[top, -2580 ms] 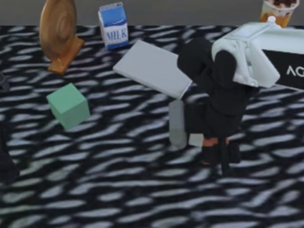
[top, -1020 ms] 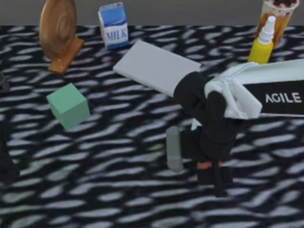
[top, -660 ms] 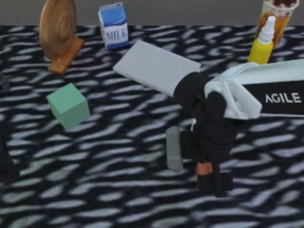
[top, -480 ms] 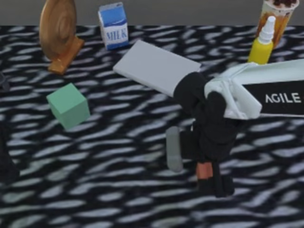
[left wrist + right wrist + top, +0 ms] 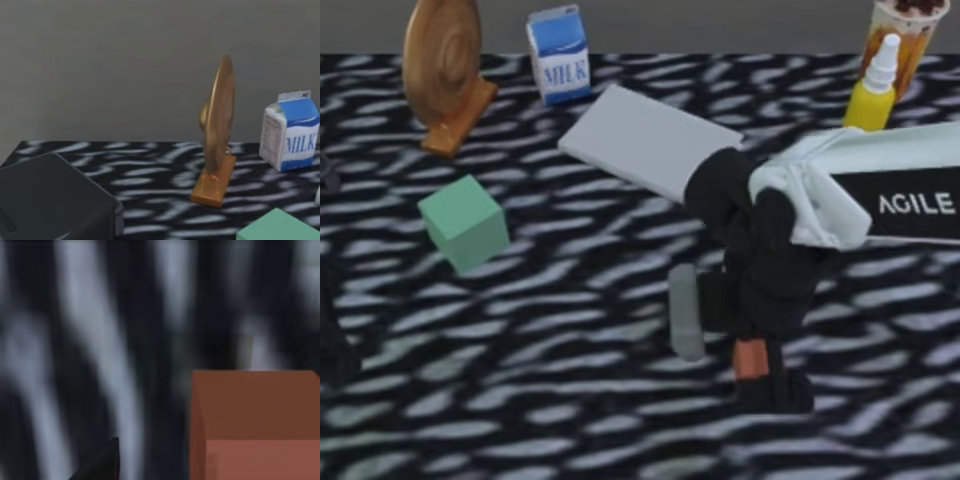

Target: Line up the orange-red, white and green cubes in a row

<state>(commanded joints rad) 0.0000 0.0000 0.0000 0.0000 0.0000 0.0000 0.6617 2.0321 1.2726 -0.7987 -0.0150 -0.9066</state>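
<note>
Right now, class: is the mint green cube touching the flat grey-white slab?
Apart. The top view shows the green cube standing well to the left of the slab, with a wide stretch of patterned table between them.

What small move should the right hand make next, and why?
Probably rise straight up. The right hand sits over the red cube, which seems to rest on the table near the middle; the green cube waits far to the left.

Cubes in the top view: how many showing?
2. The green cube sits left of centre; the orange-red cube is at the right hand, lower right. The white cube may be hidden under that arm.
</note>
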